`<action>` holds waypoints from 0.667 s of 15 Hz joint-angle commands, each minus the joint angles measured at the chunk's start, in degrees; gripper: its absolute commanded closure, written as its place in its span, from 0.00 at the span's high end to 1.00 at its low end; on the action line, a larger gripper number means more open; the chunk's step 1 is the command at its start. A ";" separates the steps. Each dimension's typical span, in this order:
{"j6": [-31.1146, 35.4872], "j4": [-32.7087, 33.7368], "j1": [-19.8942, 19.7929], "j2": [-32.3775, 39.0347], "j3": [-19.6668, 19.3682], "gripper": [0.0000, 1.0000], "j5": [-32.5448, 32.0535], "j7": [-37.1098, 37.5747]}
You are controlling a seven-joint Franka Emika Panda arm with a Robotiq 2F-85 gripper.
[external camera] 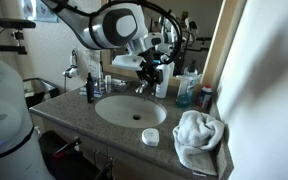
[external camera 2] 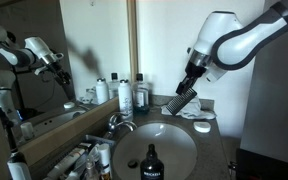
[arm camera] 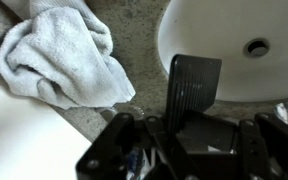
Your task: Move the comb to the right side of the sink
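Speckled grey-brown stone counter [external camera: 76, 118] holds the big oval white sink [external camera: 124, 108], with a crumpled white towel [external camera: 199, 138] at the near right. The gripper [external camera 2: 188, 90] is clamped on the flat black ribbed comb [arm camera: 192, 88], held up over the basin's rim.
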 commanded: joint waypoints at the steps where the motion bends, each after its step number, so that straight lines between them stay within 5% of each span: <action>1: 4.33 4.13 -7.94 6.22 5.63 0.00 -6.57 9.74; 7: 3.03 13.13 -15.99 13.40 10.20 0.00 -19.98 24.18; 10: 2.91 12.51 -12.25 12.77 6.32 0.00 -21.25 24.37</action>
